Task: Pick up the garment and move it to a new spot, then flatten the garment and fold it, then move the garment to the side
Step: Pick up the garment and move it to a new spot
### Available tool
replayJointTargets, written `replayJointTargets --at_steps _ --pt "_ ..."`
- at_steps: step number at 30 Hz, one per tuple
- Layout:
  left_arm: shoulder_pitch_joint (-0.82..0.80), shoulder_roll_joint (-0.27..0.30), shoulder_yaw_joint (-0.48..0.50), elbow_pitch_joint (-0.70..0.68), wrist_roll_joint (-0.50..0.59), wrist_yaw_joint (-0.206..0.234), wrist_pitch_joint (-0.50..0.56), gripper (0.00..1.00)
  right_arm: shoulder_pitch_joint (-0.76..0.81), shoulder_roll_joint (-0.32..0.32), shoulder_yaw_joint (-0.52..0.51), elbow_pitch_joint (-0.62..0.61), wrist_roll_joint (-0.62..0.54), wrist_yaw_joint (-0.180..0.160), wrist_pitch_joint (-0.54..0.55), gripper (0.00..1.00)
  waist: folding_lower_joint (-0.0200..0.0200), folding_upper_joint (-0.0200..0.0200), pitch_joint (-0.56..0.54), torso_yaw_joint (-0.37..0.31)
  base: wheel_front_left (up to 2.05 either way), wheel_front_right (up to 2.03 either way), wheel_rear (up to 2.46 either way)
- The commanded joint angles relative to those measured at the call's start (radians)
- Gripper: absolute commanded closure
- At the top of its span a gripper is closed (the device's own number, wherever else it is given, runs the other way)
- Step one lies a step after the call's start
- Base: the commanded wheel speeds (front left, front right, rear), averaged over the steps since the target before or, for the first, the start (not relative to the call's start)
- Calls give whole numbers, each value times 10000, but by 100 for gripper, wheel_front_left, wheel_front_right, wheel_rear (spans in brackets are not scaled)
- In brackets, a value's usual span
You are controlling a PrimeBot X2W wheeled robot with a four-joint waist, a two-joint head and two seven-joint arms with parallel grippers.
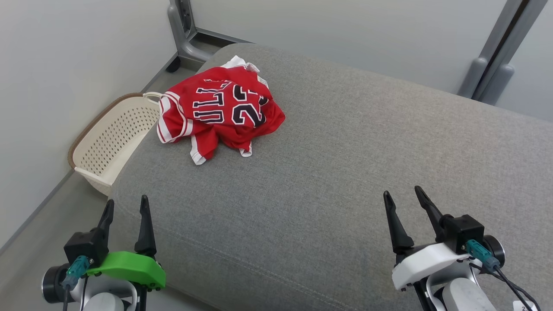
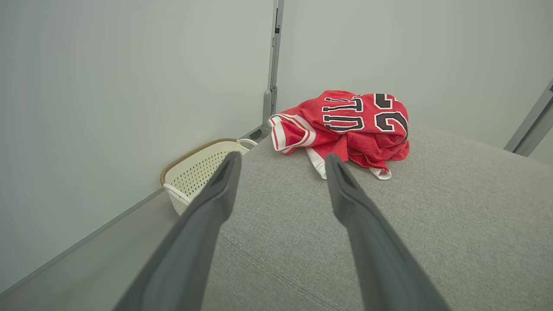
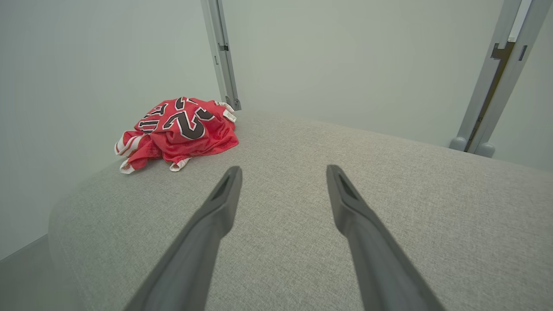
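Red garment (image 1: 218,110) lies crumpled at far left corner of grey cushion (image 1: 328,172), above white basket (image 1: 114,138). Your left gripper (image 1: 127,201) and right gripper (image 1: 402,191) both spread wide, empty, well apart from it. Fabric looks light, limp, probably slippery; pinch raised fold or striped hem.

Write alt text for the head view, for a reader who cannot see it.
A crumpled red jersey lies untouched near the far left edge of a grey cushion. The left gripper and right gripper hover at the near edge, fingers apart and empty. A cream perforated basket sits on the floor beside the cushion's left side.
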Motion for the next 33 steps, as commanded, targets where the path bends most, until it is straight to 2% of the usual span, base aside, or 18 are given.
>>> replayJointTargets --at_steps 1,5,13,18,19,23,25,33 --pt "-80 25 -7 -15 -37 49 -30 0 -64 -38 -22 17 -5 1 -47 0 0 0 4 3 0 0 0" --pt "-199 66 40 -184 -120 56 -31 0 -111 -38 -40 29 -60 1 -47 0 0 0 27 -2 0 0 0" --pt "-1086 473 159 -1495 -197 -35 317 0 -211 -39 -9 -30 -178 1 -47 0 0 0 195 -170 0 0 0" --pt "-2749 1007 131 -2274 -328 -377 1335 0 -303 -39 -91 -66 -384 1 -47 0 0 0 478 -367 0 0 0" --pt "-3536 1169 104 -2241 -533 -537 1904 0 -419 -43 -61 -76 -470 1 -47 0 0 0 641 -521 0 0 0" --pt "-5064 1548 52 -1570 -837 -753 2890 0 -666 -46 13 -111 -612 1 -47 0 0 0 1028 -960 0 0 0" --pt "-5679 1553 48 -998 -1080 -853 3195 0 -778 -45 36 -150 -658 1 -45 0 0 0 1227 -1192 0 0 0" --pt "-7553 1796 52 2111 -2028 -1080 4190 0 -1309 -74 307 -211 -785 1 -47 0 0 0 2100 -2224 0 0 0"
